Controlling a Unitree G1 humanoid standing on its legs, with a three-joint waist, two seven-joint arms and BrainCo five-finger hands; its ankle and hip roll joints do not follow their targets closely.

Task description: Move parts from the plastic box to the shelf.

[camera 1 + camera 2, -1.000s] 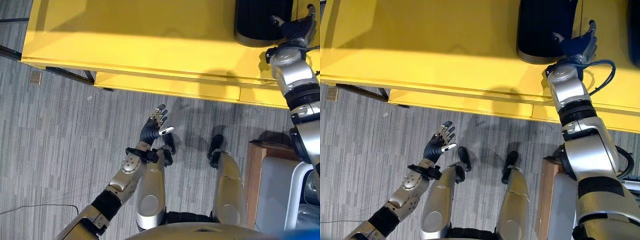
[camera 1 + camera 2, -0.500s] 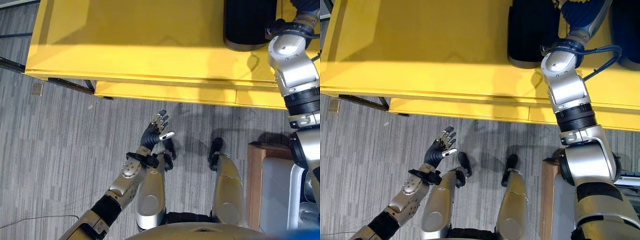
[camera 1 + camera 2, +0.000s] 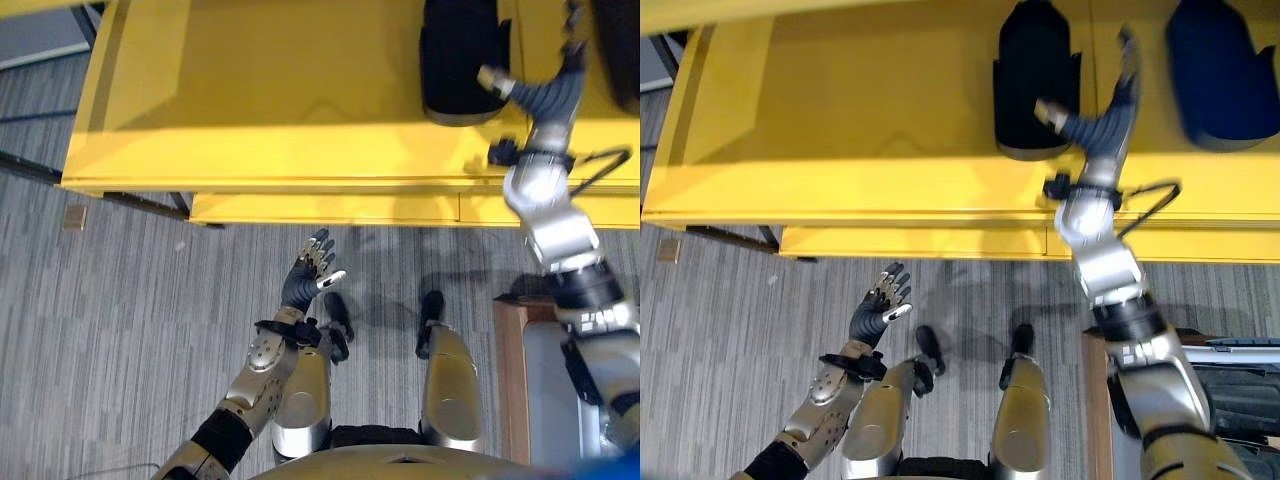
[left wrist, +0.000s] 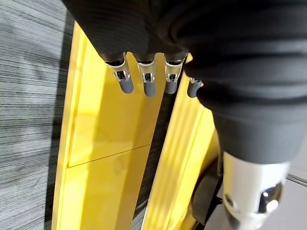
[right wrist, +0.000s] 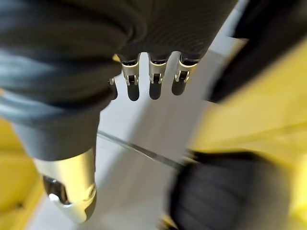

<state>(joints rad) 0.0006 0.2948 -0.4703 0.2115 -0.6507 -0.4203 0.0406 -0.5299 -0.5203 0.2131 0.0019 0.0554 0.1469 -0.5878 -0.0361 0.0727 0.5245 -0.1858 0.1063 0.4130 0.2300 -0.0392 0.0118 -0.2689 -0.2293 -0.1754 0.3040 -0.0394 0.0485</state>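
While the right hand (image 3: 1105, 118) hangs over the yellow shelf (image 3: 840, 130) with its fingers spread and nothing in them, a black part (image 3: 1035, 75) lies on the shelf just beside it, and a second dark part (image 3: 1212, 75) sits further along to the robot's right. So at least these two pieces look delivered, judging from how they lie. The left hand (image 3: 308, 275) is held low over the grey floor, fingers straight and empty. The plastic box cannot be made out clearly, so what is left in it cannot be told.
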